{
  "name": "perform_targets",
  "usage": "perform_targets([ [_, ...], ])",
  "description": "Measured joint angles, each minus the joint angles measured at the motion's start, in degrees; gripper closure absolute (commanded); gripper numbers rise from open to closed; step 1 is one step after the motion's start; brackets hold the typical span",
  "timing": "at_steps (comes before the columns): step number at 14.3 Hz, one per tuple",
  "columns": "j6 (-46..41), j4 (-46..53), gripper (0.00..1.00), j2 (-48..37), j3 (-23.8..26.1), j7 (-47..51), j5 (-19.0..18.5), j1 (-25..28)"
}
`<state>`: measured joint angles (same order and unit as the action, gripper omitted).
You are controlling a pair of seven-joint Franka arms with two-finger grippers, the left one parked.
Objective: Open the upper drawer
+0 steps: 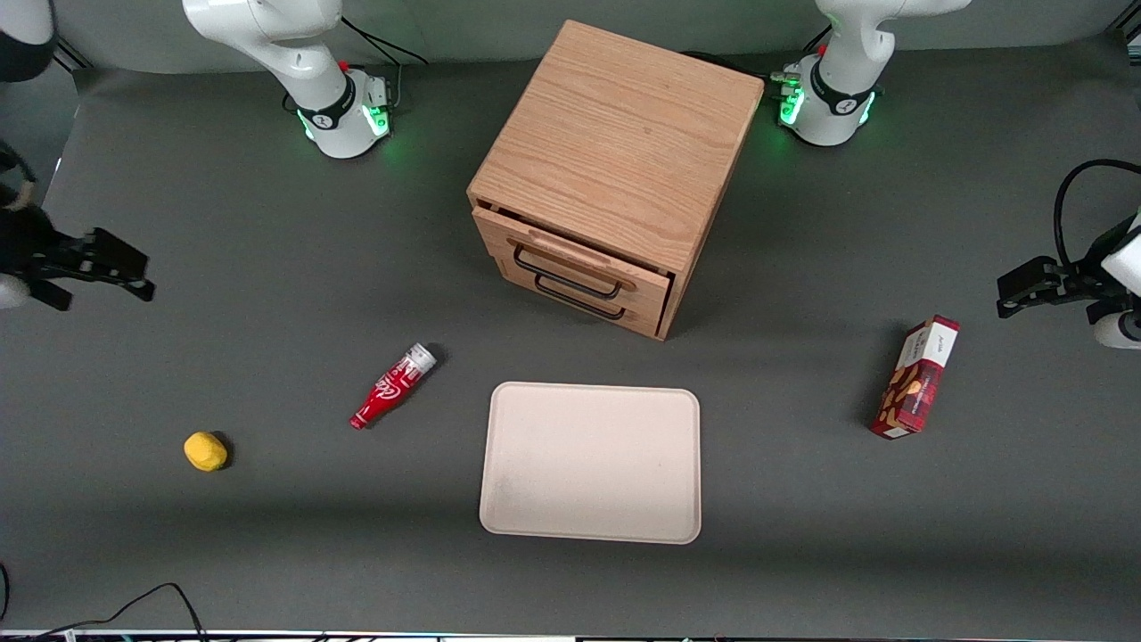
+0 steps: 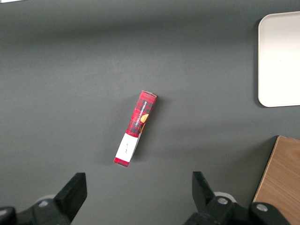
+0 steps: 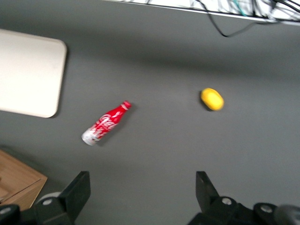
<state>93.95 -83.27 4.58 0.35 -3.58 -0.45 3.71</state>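
The wooden box cabinet [image 1: 617, 152] stands mid-table with two light oak drawers facing the front camera at an angle. The upper drawer [image 1: 570, 260] with its black wire handle [image 1: 565, 273] sits slightly ajar above the lower drawer [image 1: 595, 308]. A corner of the cabinet shows in the right wrist view [image 3: 18, 182]. My right gripper [image 1: 125, 267] hovers far off at the working arm's end of the table, well away from the cabinet. It is open and empty, its fingers [image 3: 77, 190] spread wide over bare table.
A red cola bottle [image 1: 392, 386] lies between gripper and cabinet, nearer the camera; it also shows in the right wrist view [image 3: 105, 123]. A yellow lemon [image 1: 205, 450] lies nearer still. A pale tray [image 1: 590, 462] sits in front of the cabinet. A red snack box [image 1: 915, 377] lies toward the parked arm's end.
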Motion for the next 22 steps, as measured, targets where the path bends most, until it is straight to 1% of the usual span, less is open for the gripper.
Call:
perform_targets([
  [2, 0.0, 0.9, 0.0, 1.1, 5.1, -0.8, -0.1, 0.6],
  [5, 0.1, 1.4, 0.0, 3.0, 13.8, -7.8, -0.5, 1.2],
  [7, 0.3, 2.3, 0.0, 5.5, 18.6, -9.9, -0.8, 1.3],
  [9, 1.0, 3.5, 0.0, 9.0, 23.6, -10.6, -2.1, 1.4],
  [13, 7.1, 4.6, 0.0, 16.5, 32.0, -14.4, -3.4, 1.6],
  [15, 11.1, 4.7, 0.0, 19.6, 34.5, -14.9, -3.7, 2.1],
  [20, 13.1, 4.8, 0.0, 26.0, 35.2, -14.6, -3.7, 2.7],
  [22, 14.1, 4.9, 0.0, 28.3, 36.2, -12.8, -3.7, 2.6],
])
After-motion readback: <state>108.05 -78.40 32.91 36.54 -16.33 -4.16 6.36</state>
